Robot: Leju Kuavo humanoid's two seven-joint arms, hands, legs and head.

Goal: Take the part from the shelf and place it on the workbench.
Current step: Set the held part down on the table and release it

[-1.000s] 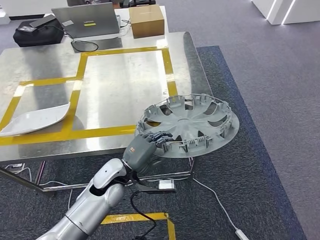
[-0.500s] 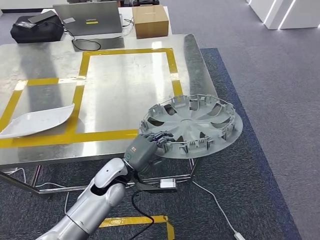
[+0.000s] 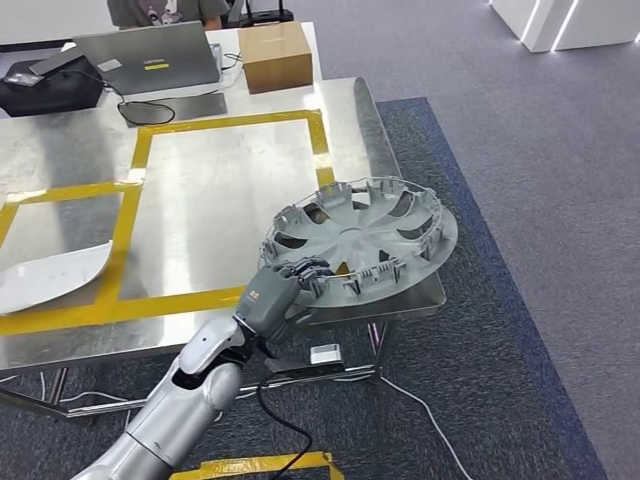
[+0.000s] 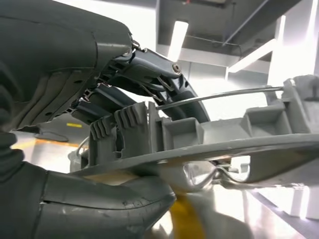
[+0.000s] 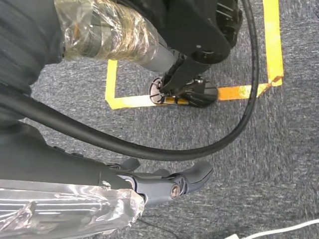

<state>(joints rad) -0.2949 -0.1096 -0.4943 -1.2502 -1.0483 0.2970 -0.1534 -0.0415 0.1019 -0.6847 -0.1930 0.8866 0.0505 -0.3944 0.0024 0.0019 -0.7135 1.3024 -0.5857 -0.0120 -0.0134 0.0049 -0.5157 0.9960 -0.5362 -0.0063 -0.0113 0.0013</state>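
The part is a grey plastic wheel cover (image 3: pixel 362 240), lying nearly flat with its ribbed inner side up. It hovers over the front right corner of the steel workbench (image 3: pixel 219 190), and part of it overhangs the edge. My left hand (image 3: pixel 275 297) grips its near rim. In the left wrist view the thumb (image 4: pixel 94 204) lies under the wheel cover's rim (image 4: pixel 226 144) and the dark fingers (image 4: pixel 150 64) curl over it. My right hand (image 5: pixel 161 181) hangs low above the grey carpet, fingers stretched out, holding nothing.
A white curved panel (image 3: pixel 45 275) lies on the bench's left side inside yellow tape lines. At the far end stand a laptop (image 3: pixel 143 55), a cardboard box (image 3: pixel 274 55) and a black bag (image 3: pixel 45 85). A person (image 3: pixel 166 10) sits behind them. Cables lie under the bench.
The whole view has shifted. The wheel cover, still held by my left hand, has come further in over the bench's front right corner.
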